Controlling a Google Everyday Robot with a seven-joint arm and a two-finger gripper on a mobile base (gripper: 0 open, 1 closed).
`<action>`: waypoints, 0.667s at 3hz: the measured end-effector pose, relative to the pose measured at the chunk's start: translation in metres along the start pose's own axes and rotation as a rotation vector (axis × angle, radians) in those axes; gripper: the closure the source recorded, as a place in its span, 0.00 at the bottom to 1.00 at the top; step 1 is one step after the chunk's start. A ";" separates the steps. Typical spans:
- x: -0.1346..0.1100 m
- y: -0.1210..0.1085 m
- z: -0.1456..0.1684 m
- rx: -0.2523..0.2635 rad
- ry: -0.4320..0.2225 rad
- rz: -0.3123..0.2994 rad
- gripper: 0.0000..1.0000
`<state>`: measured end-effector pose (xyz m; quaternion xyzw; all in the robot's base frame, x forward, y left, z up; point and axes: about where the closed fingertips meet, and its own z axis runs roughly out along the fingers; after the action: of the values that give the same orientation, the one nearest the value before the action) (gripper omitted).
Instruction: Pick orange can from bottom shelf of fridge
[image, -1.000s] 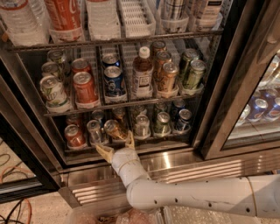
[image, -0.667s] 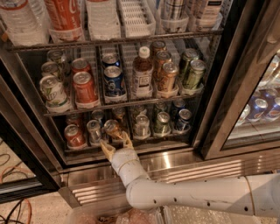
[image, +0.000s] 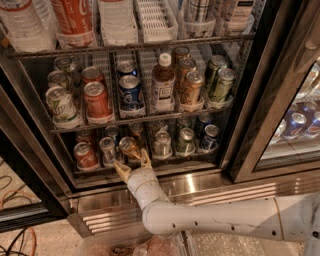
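Tool (image: 131, 160) sits just below the orange can (image: 129, 146), at the bottom shelf (image: 170, 161) front edge; fingers spread apart, holding nothing.

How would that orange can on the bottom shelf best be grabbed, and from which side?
Grip the orange can around its round sides, mid-height, coming straight in from the front. It sits tilted at the front of the bottom shelf, a silver can close beside it and a rack overhead. The open hand is just before it.

Silver cans (image: 107, 149) closely flank the orange can (image: 130, 147), gripper (image: 134, 165) at the bottom shelf (image: 186, 161) front.
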<state>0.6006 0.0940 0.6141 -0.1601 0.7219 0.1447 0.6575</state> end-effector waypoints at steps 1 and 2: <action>0.009 -0.015 0.043 -0.003 0.002 -0.040 0.30; 0.008 -0.019 0.051 0.001 0.000 -0.048 0.30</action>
<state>0.6540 0.0975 0.6015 -0.1771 0.7181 0.1282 0.6607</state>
